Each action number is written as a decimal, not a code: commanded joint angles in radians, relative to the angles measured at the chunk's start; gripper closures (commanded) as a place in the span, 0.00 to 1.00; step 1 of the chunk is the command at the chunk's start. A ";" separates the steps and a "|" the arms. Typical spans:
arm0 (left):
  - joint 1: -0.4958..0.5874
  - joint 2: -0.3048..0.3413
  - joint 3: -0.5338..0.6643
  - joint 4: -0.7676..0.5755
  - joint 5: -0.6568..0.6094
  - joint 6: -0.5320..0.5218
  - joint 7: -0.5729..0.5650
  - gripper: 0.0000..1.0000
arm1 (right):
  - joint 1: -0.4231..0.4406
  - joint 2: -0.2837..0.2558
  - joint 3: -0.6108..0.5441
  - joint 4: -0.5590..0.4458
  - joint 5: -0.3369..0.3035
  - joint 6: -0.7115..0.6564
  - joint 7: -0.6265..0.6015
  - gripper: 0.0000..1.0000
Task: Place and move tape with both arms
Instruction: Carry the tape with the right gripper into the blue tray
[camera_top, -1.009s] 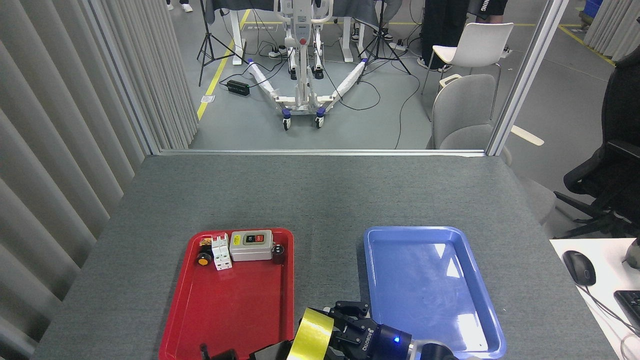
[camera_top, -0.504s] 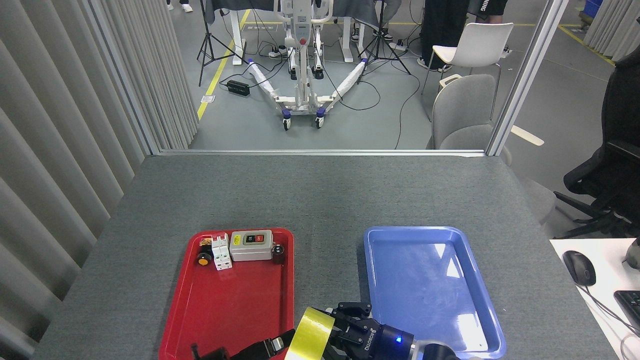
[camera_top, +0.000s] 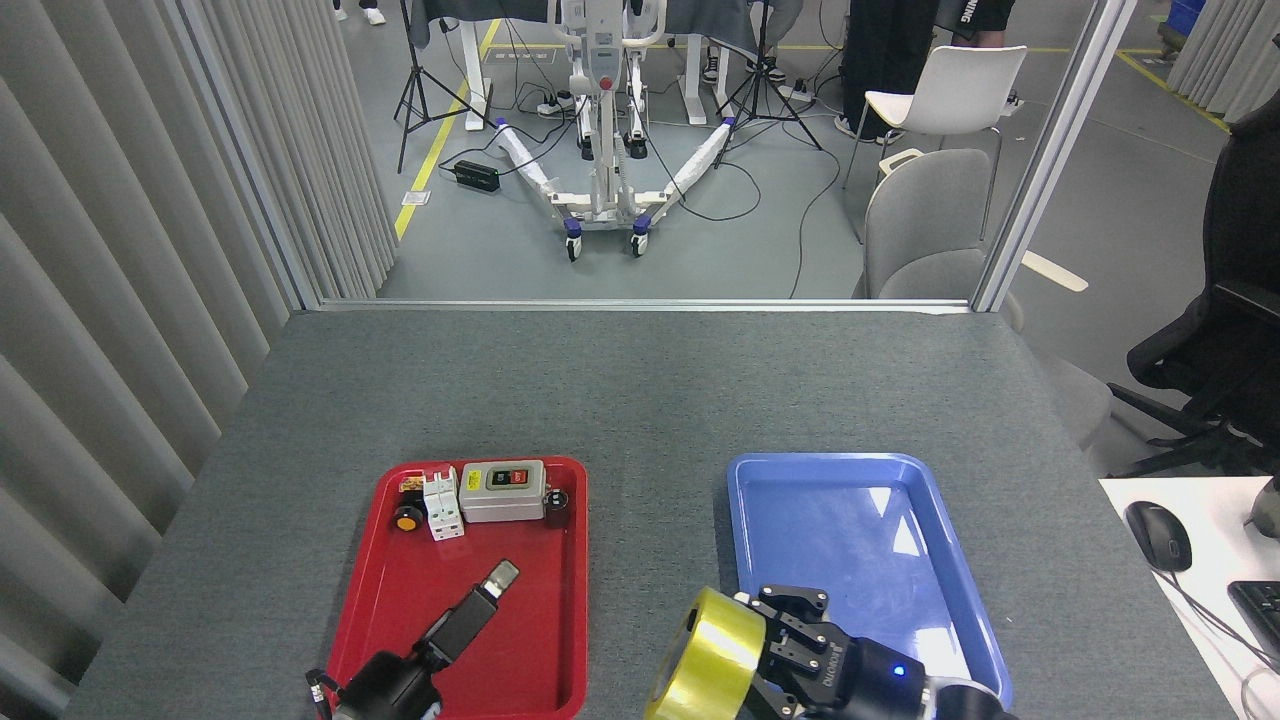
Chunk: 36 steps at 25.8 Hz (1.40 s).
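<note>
Right end effector (camera_top: 765, 655) holds the tape (camera_top: 705, 657): its black fingers (camera_top: 790, 640) are closed against the right side of the roll, and the word "ROBOTIQ" is readable on its black body. The tape is a wide yellow roll, standing on its edge, with the curved yellow face turned to the camera. It is above the strip of grey counter (camera_top: 640, 400) between the two trays, close to the near left corner of the blue tray (camera_top: 960, 560). Whether the roll touches the counter I cannot tell.

Left end effector (camera_top: 500, 577) is over the red tray (camera_top: 575, 620), in the near half of it. It points up and to the right, and only one long black finger with a light metal tip is clearly seen, so I cannot tell if it is wide or narrow. It is apart from the tape and carries nothing visible.

At the far end of the red tray there are a grey switch box (camera_top: 502, 491) with a black and a red button, a white breaker (camera_top: 441, 508) just beside it on the left, and a small round orange-and-black knob (camera_top: 406, 518). The blue tray has a bare, shiny floor.
</note>
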 joint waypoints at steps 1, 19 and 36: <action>0.000 0.000 -0.092 -0.085 -0.376 0.349 0.351 0.00 | 0.104 0.016 -0.229 -0.011 -0.001 -0.035 0.105 0.70; 0.092 0.066 -0.268 -0.183 -0.855 0.453 0.705 0.00 | -0.064 0.179 -0.522 0.073 0.197 0.606 0.683 0.71; 0.094 0.117 -0.274 -0.131 -0.858 0.449 0.765 0.00 | -0.449 -0.027 0.191 0.472 -0.198 1.089 0.809 0.72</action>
